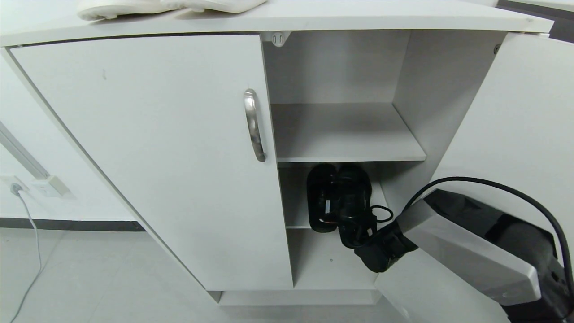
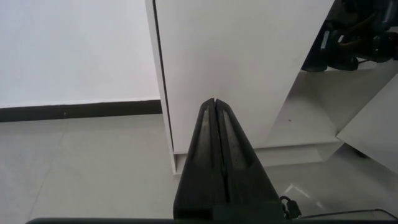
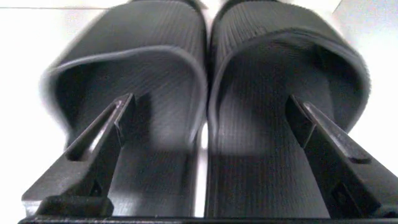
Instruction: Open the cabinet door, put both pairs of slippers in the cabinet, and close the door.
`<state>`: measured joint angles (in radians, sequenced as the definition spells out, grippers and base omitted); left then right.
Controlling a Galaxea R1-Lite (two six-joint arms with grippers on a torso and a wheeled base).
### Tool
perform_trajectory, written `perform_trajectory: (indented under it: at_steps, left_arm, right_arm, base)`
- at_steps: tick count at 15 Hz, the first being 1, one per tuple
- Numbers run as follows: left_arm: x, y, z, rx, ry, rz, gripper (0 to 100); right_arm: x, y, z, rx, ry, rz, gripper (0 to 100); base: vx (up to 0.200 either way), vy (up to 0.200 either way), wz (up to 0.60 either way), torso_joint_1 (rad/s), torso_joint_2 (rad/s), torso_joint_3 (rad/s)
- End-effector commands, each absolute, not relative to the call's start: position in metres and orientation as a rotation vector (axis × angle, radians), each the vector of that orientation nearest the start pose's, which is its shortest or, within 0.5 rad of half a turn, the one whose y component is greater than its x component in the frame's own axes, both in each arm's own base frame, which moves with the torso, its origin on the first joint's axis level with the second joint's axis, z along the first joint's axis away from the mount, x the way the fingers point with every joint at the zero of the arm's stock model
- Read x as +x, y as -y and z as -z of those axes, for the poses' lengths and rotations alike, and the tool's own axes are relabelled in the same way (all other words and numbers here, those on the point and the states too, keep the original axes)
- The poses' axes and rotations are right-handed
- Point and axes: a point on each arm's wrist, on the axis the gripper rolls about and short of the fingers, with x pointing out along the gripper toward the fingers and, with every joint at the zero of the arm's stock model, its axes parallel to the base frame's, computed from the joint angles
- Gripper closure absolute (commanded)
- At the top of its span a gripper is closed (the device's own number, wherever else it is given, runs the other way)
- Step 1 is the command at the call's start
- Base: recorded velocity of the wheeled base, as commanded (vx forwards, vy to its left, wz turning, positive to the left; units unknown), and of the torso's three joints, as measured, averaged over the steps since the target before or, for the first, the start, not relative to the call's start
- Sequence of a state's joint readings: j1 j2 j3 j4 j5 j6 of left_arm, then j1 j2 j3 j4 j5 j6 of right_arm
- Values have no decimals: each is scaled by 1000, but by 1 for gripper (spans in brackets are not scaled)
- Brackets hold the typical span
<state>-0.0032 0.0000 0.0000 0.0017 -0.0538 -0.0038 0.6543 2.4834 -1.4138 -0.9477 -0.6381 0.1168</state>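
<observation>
In your left wrist view, the left gripper (image 2: 214, 106) has its two fingers pressed flat together with nothing between them. It hangs over the floor (image 2: 81, 168), facing the cabinet's shut left door (image 2: 236, 56).

In your head view, start at eight o'clock: a wall socket (image 1: 15, 187) with a cable (image 1: 33, 242) running down from it. At eleven o'clock the white slippers (image 1: 170, 8) lie on the cabinet top (image 1: 358, 20). Below them the left door (image 1: 148, 148) is shut, and its metal handle (image 1: 254, 125) stands upright near the centre.

Just past the handle the right half of the cabinet stands open, with a bare upper shelf (image 1: 341, 134) at one o'clock from centre. On the shelf beneath, near five o'clock, the black slippers (image 1: 338, 193) sit side by side, touching.

The right gripper (image 1: 356, 229) is at their near ends. In your right wrist view, the right gripper (image 3: 210, 106) has its fingers spread wide, one in front of each of the black slippers (image 3: 205, 68). You cannot tell whether either finger touches them.

At three o'clock the right door (image 1: 524, 134) is swung open
</observation>
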Motion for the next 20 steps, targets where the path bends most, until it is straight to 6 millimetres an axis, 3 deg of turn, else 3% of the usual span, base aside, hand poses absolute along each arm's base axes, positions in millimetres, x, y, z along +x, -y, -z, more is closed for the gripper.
perform_trajectory:
  at_steps: [1,3,4,9,18,20]
  left_arm:
    - [-23,1,-75,-5,-3,57,100]
    - [-23,1,-75,-5,-3,57,100]
    - [-23,1,-75,-3,-3,57,100]
    - [-23,1,-75,-5,-3,57,100]
    - [-23,1,-75,-6,-3,57,100]
    - [-23,1,-75,-5,-3,57,100]
  right_arm:
    - [354,-280,-84,64,-63,-53,0]
    - [314,-273,-81,47,-84,-100,0]
    - [304,-270,-79,34,-100,-111,0]
    - [293,-263,-76,23,-111,-118,0]
    - [272,-262,-79,5,-130,-152,0]
    - [268,-258,-87,12,-124,-162,0]
  base:
    - [0,0,0,0,0,0]
    - [0,0,0,0,0,0]
    - [0,0,0,0,0,0]
    - [0,0,0,0,0,0]
    - [-200,0,0,1,2,3]
    - [0,0,0,0,0,0]
